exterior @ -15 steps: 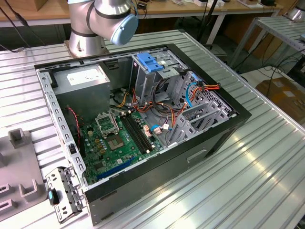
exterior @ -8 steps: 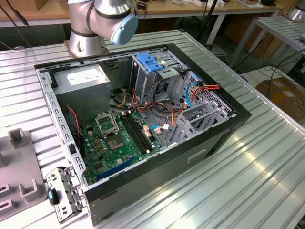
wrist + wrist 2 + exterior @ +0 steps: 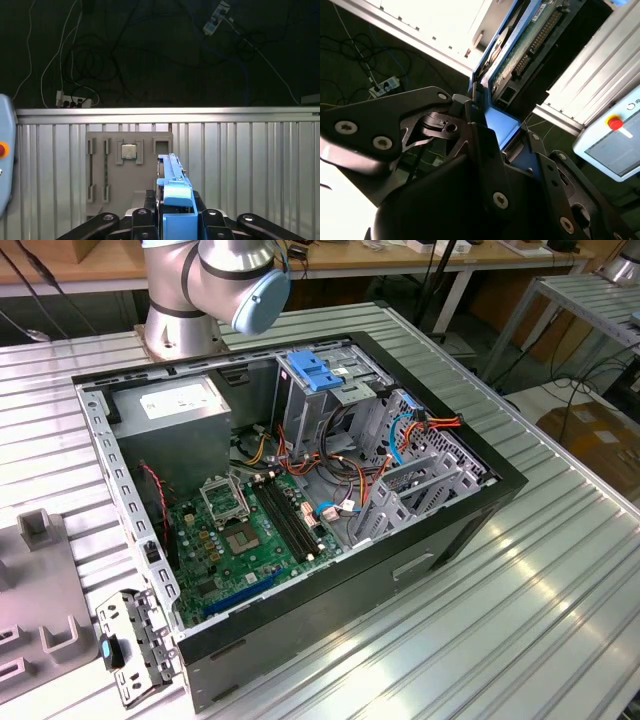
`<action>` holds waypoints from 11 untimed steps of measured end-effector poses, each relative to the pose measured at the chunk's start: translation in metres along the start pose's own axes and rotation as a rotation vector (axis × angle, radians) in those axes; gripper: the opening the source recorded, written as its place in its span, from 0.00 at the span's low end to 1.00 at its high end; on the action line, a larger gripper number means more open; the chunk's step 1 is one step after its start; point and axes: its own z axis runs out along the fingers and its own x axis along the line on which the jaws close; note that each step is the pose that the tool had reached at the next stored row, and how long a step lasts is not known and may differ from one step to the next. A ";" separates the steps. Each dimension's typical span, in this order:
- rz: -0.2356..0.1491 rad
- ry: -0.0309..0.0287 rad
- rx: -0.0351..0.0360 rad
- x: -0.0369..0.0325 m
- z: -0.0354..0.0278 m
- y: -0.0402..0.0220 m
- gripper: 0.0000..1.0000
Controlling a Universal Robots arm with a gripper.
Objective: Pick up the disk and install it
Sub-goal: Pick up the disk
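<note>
Holding the disk point(image 3: 173, 175) edge-on by its blue carrier, the gripper point(image 3: 176, 220) is seen with fingers point(image 3: 149, 206) closed against both faces. The green circuit board point(image 3: 520, 50) is shown in the second wrist view. Print on the power supply's white sticker point(image 3: 172, 400) cannot be read. The arm's base point(image 3: 185, 310) is mounted beyond the open case point(image 3: 300, 490), toward the exterior view's left. A grey fixture point(image 3: 127, 165) is seen on the worktop point(image 3: 250, 165) beyond the disk.

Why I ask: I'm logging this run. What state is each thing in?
gripper: shut on the disk
disk: held edge-up between the fingers, not in the case
computer case: lying flat, open, interior exposed
grey fixture: one chip seated in a pocket
</note>
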 end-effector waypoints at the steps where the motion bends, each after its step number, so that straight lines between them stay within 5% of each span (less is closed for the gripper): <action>1: 0.000 0.0000 0.0000 0.0000 -0.0017 0.0000 0.37; 6: 0.000 0.0000 -0.0004 -0.0002 -0.0097 0.0001 0.37; 11: 0.000 -0.0011 -0.0004 -0.0002 -0.0103 -0.0038 0.37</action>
